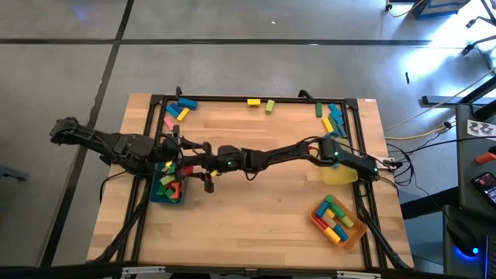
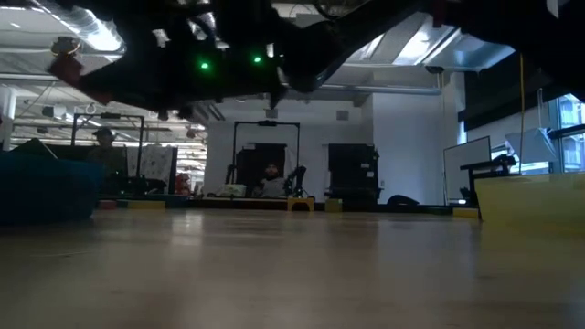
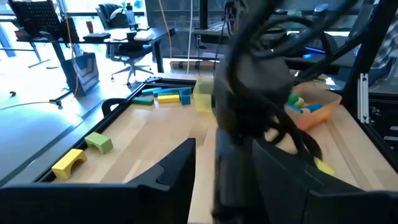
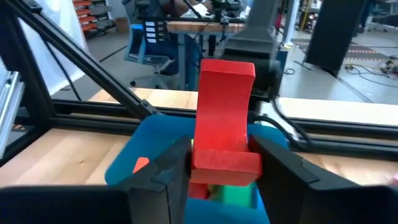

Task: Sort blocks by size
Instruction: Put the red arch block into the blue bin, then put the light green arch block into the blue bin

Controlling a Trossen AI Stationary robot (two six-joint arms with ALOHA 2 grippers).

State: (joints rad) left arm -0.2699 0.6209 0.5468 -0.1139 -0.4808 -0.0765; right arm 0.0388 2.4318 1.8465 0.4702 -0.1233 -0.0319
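Where the high view looks down on the table (image 1: 256, 194), both arms meet over its left middle: the right pincer (image 1: 194, 167) reaches across to the teal tray (image 1: 167, 189), which holds red and green blocks (image 1: 169, 184), and the left pincer (image 1: 203, 149) sits just beside it, whether wide or narrow I cannot tell. More blocks lie along the far edge, some fill the orange tray (image 1: 338, 221) near the right corner, and a yellow tray (image 1: 339, 172) lies under the right arm. In the low view the arms hang dark overhead. The left wrist view shows the right arm close ahead. In the right wrist view, the right pincer (image 4: 221, 158) grips a red arch (image 4: 224, 118) over the teal tray (image 4: 134, 152).
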